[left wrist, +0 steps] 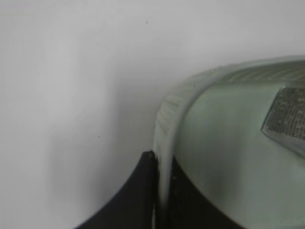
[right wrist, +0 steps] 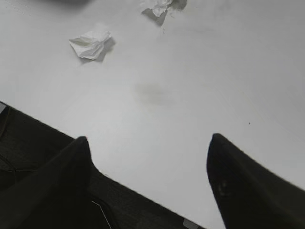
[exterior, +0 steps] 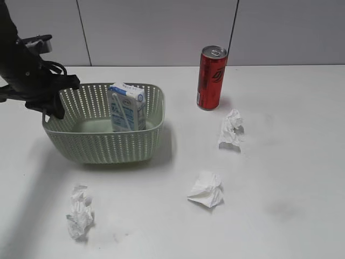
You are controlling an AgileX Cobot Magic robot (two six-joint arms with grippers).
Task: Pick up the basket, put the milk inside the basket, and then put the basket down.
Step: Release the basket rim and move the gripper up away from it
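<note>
The sage-green perforated basket (exterior: 108,145) rests on the white table at centre left of the exterior view. The white-and-blue milk carton (exterior: 127,107) stands upright inside it, toward the right side. My left gripper (exterior: 55,108) is shut on the basket's left rim. In the left wrist view the two black fingers (left wrist: 163,164) pinch the rim wall of the basket (left wrist: 224,143), and the corner of the carton (left wrist: 286,117) shows inside. My right gripper (right wrist: 148,143) is open and empty above the table's front edge; it is out of the exterior view.
A tall red drink can (exterior: 211,77) stands behind and right of the basket. Crumpled white paper wads lie at the right (exterior: 231,128), front middle (exterior: 206,189) and front left (exterior: 80,211). Two wads show in the right wrist view (right wrist: 90,43).
</note>
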